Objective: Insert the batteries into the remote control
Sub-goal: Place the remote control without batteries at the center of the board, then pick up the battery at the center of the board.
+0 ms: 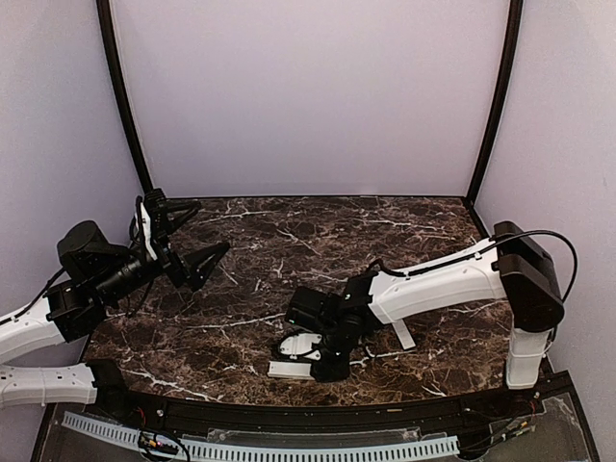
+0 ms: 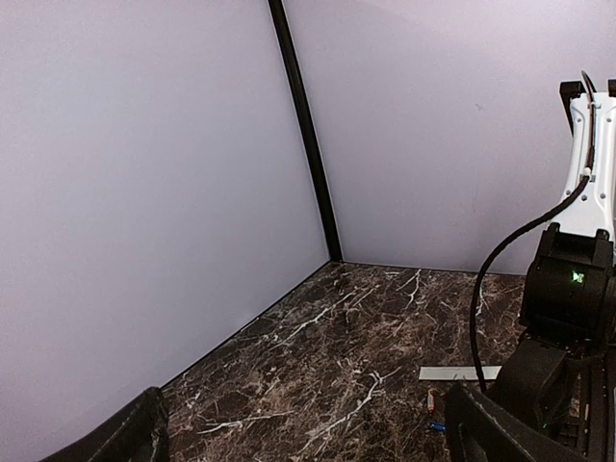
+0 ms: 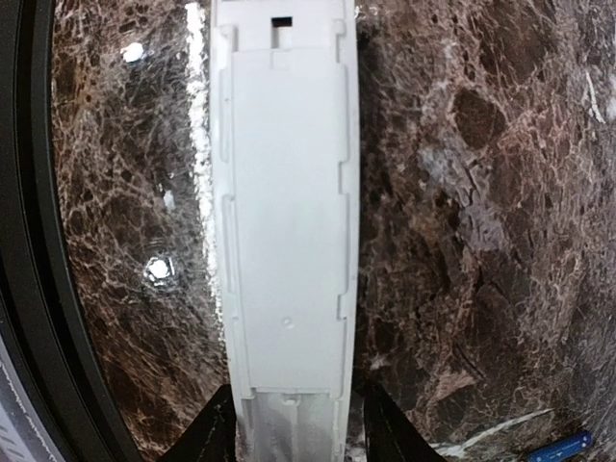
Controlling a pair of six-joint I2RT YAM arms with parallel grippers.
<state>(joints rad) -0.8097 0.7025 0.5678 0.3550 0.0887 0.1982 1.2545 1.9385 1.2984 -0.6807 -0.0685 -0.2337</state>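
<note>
The white remote control [image 3: 285,221] lies back-up on the marble table, its long battery bay open and empty. It also shows in the top view [image 1: 289,369] near the front edge. My right gripper [image 3: 296,441] is down over its near end, with a black finger pressed close against each long side. A blue battery [image 3: 558,448] lies on the table just right of that gripper, and it also shows in the left wrist view [image 2: 438,425]. My left gripper [image 1: 192,236] is held high at the left, open and empty, far from the remote.
A thin grey-white cover strip [image 1: 402,334] lies right of the right gripper, also in the left wrist view [image 2: 460,372]. A small orange-tinted piece [image 2: 430,397] lies near the battery. Lilac walls close off the left, back and right. A black rim [image 3: 29,289] runs along the table front.
</note>
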